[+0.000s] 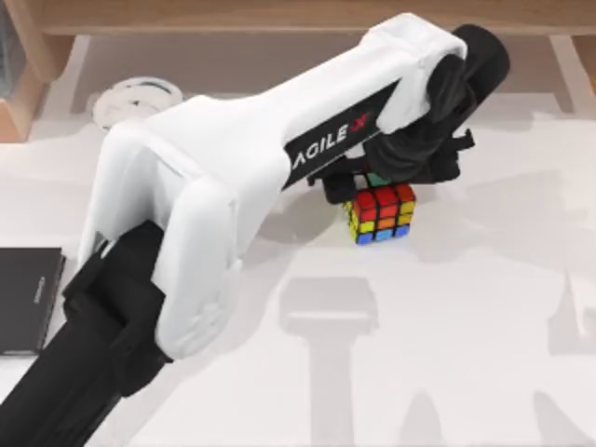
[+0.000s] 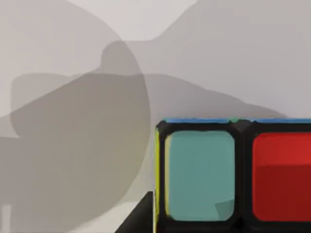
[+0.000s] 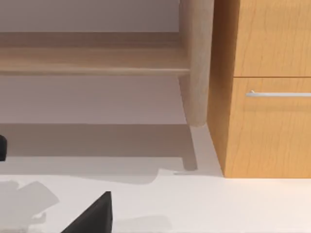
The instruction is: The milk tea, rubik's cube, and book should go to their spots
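Where glossy stickers shine — rubik's cube point(image 1: 381, 213)

We see the rubik's cube point(image 1: 381, 213) in black plastic with smooth, slightly glossy stickers. Our left arm point(image 1: 233, 177) has smooth white plastic shells and matt black parts. Table point(image 1: 466, 326) is matt white. Cabinet point(image 3: 272, 87) is wood-grain with a brushed-metal handle point(image 3: 279, 93).

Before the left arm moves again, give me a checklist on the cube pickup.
1. Left gripper over the rubik's cube: ok, its wrist hangs right above the cube's far edge.
2. Cube resting flat on the table: ok.
3. Fingers closed on the cube: cannot tell.
4. Cube close to the left wrist camera: ok.
5. Black slab uncovered at the table's left edge: ok.
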Action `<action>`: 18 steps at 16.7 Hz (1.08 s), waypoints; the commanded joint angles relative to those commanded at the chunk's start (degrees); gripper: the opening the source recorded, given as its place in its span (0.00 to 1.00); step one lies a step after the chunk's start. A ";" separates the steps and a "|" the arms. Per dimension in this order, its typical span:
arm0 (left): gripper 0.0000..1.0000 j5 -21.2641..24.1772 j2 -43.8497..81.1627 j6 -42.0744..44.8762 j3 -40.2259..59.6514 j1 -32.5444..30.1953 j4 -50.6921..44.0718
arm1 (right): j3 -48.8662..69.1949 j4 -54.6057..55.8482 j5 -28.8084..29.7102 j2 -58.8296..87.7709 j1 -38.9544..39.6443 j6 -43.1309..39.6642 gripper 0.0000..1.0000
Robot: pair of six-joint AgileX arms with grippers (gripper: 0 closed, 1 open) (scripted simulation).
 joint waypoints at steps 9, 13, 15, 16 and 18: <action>0.00 0.00 0.00 0.00 0.00 0.00 0.00 | 0.00 0.00 0.00 0.00 0.00 0.00 1.00; 0.00 0.00 0.00 0.00 0.00 0.00 0.00 | 0.00 0.00 0.00 0.00 0.00 0.00 1.00; 0.00 0.00 -0.02 0.08 0.05 -0.20 -0.01 | 0.00 0.00 0.00 0.00 0.00 0.00 1.00; 0.00 0.01 0.02 0.09 0.25 -0.21 -0.18 | 0.00 0.00 0.00 0.00 0.00 0.00 1.00; 0.00 0.03 0.57 -0.02 2.46 -0.18 -1.82 | 0.00 0.00 0.00 0.00 0.00 0.00 1.00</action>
